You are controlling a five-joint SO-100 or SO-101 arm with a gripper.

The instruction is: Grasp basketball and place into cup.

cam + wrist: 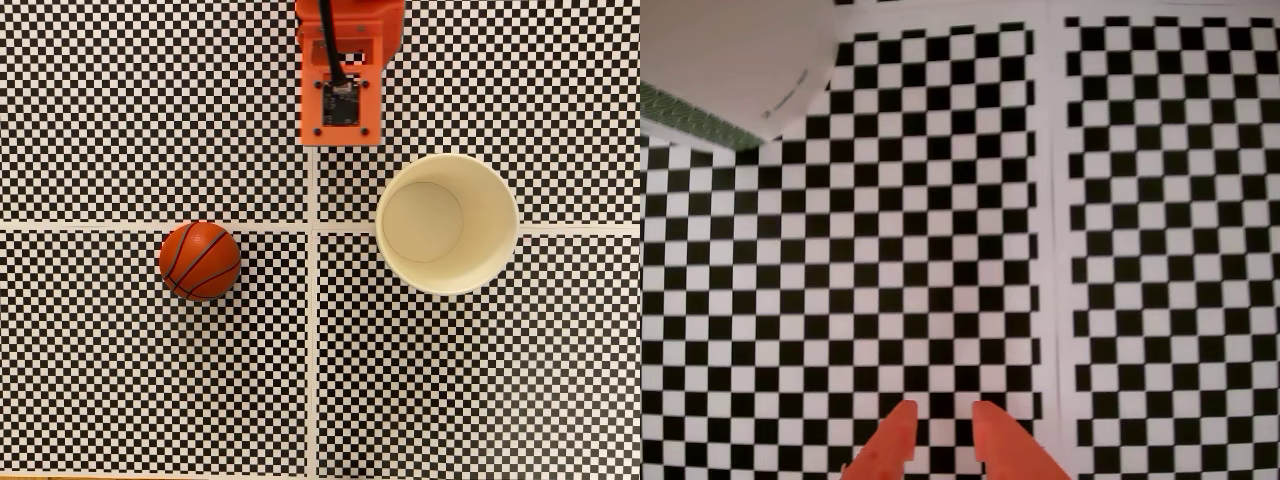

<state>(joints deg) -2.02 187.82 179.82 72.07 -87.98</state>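
In the fixed view the basketball (200,260), orange-red with black seams, rests on the checkered mat at left of centre. The cream-white paper cup (447,223) stands upright and empty to the right. My orange arm (340,75) hangs over the mat's top edge, well away from the ball but close to the cup. The wrist view shows my gripper (943,425) at the bottom edge, its two orange fingertips (902,435) a narrow gap apart with only mat between them. A white curved wall in that view's top left corner looks like the cup (730,60). The ball is out of the wrist view.
White seam lines (313,330) cross the black-and-white checkered mat (480,400), one vertical and one horizontal, meeting between ball and cup. Nothing else lies on the mat in either view.
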